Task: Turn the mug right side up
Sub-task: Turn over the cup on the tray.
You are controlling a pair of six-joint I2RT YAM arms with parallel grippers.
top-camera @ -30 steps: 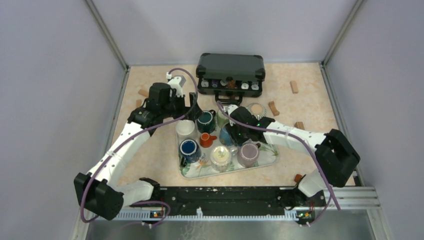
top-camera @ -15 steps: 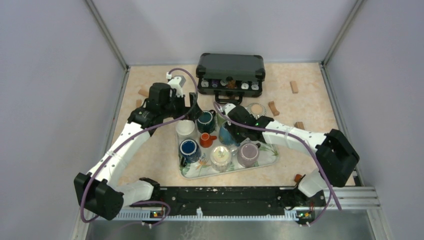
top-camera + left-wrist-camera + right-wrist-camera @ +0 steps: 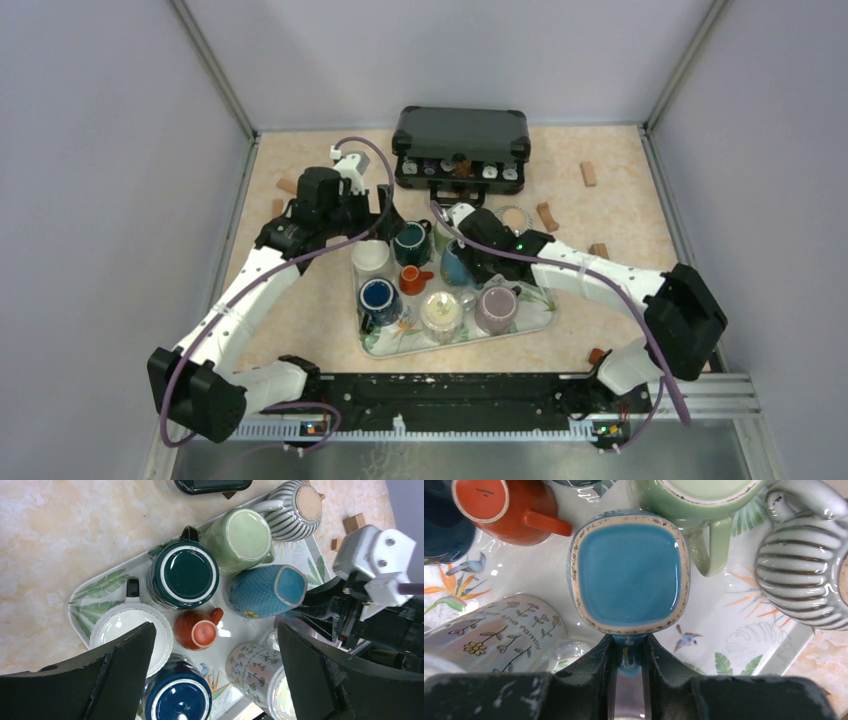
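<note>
Pinching blue mug by its handle, right tool has green mug crowding close; left tool wide.

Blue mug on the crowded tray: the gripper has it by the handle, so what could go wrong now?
The right gripper pinches only the thin handle of the blue mug, so the heavy body could swing or slip loose while being turned over. The green mug and orange mug stand close beside it; the turning mug might knock them over or push them across the tray.
</note>
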